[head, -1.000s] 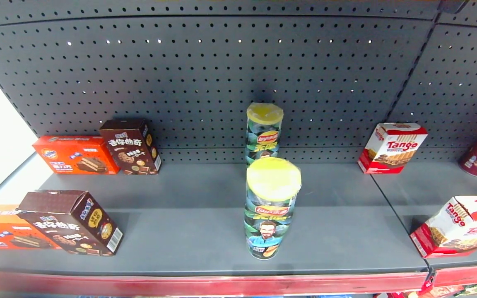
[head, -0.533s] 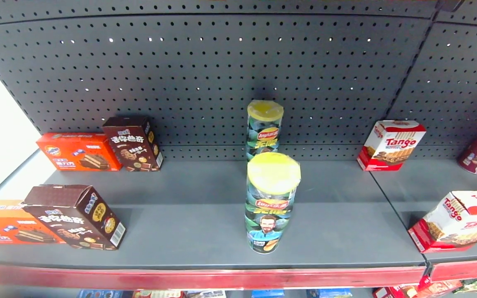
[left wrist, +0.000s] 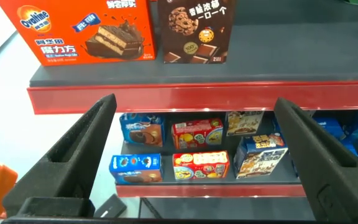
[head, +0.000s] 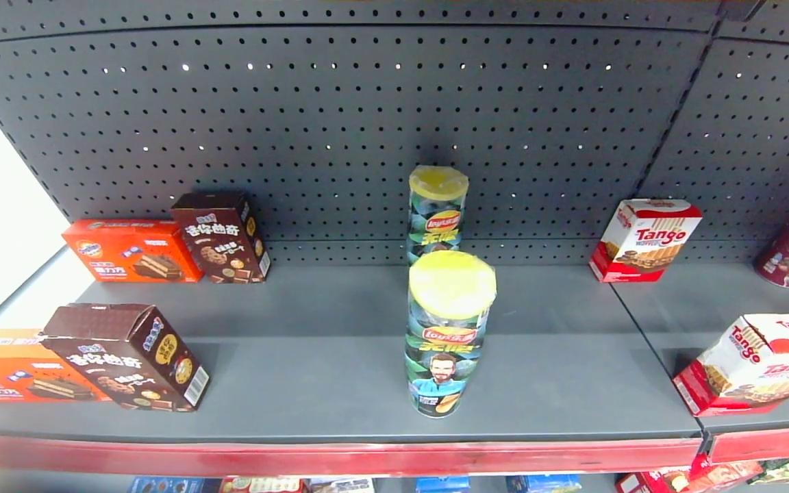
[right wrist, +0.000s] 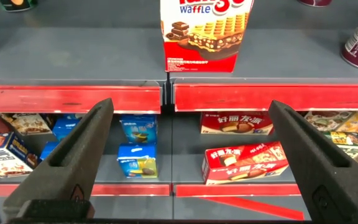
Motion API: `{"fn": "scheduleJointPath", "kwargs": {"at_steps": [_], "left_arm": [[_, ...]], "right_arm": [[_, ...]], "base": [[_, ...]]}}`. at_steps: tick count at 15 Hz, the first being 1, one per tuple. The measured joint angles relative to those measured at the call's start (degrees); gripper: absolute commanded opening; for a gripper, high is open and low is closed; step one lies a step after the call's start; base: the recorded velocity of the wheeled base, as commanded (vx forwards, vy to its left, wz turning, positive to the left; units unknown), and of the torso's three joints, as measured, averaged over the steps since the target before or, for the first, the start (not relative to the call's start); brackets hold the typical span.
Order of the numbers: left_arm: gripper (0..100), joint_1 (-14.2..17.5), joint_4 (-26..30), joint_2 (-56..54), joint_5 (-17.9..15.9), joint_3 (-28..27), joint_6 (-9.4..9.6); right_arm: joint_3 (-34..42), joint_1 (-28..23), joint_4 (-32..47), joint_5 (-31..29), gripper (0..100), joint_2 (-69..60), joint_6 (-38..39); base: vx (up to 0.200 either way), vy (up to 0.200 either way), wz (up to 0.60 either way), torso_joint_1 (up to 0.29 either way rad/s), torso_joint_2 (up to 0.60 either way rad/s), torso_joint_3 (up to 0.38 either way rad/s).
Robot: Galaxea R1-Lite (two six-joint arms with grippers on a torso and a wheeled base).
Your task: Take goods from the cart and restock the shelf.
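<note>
Left pincer (left wrist: 194,102) held wide open, nothing gripped; right pincer (right wrist: 190,104) likewise. Just beyond and above left pincer, orange box (left wrist: 86,31) and brown box (left wrist: 194,31) set at shelf (head: 340,383) front; wafer box (right wrist: 207,34) beyond right pincer. Farther in, front chip can (head: 446,342) stood upright, rear chip can (head: 437,212) behind it (restocking judged partly done). Room judged left on shelf; further goods yet to be fetched.

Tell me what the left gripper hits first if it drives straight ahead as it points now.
Probably the shelf's red front edge, seen between the fingertips of the open left gripper. Depth is unclear: it might clear the edge and reach the brown box behind it.
</note>
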Motion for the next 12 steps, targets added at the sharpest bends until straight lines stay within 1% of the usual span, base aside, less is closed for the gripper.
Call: {"fn": "scheduleJointPath", "kwargs": {"at_steps": [12], "left_arm": [[100, 0.0, 0.0, 0.0, 0.1, 0.0, -0.13]], "right_arm": [[0.0, 0.0, -0.1, 0.0, 100, 0.0, 0.0]], "base": [[0.000, 0.000, 0.00, 0.000, 0.00, 0.000]]}}
